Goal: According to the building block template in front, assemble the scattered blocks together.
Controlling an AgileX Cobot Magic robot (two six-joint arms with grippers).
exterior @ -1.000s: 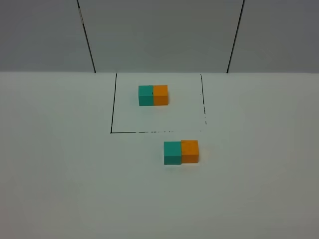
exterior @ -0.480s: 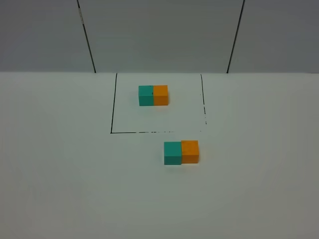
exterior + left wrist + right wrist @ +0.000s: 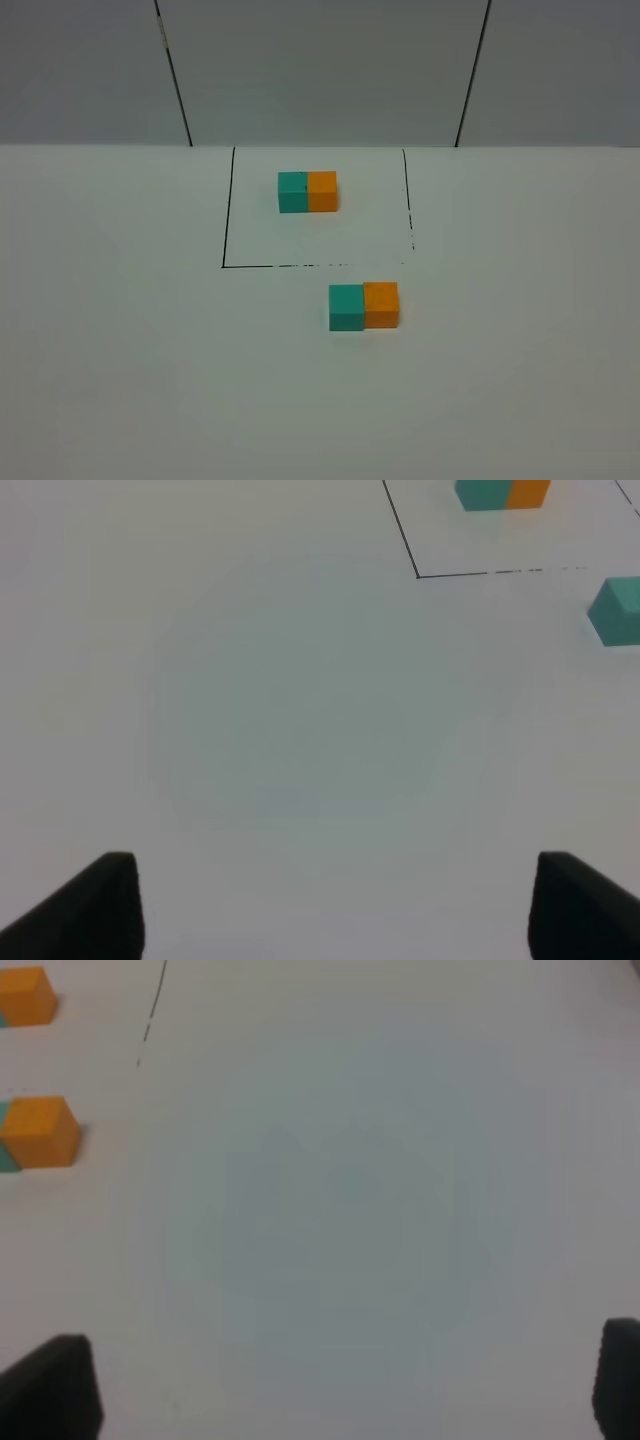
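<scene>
Template (image 3: 307, 191): teal-and-orange bar inside the black outline (image 3: 225, 240), toward 12 o'clock on the white worktop (image 3: 120, 350).
Teal block (image 3: 346, 307): just outside the outline, toward 5 o'clock of the template.
Orange block (image 3: 381, 304): touching the teal block at its 3 o'clock side.
Left gripper (image 3: 330, 905): fingers (image 3: 95, 905) wide apart, holding nothing.
Right gripper (image 3: 340, 1385): fingers (image 3: 50, 1385) wide apart, holding nothing.
</scene>
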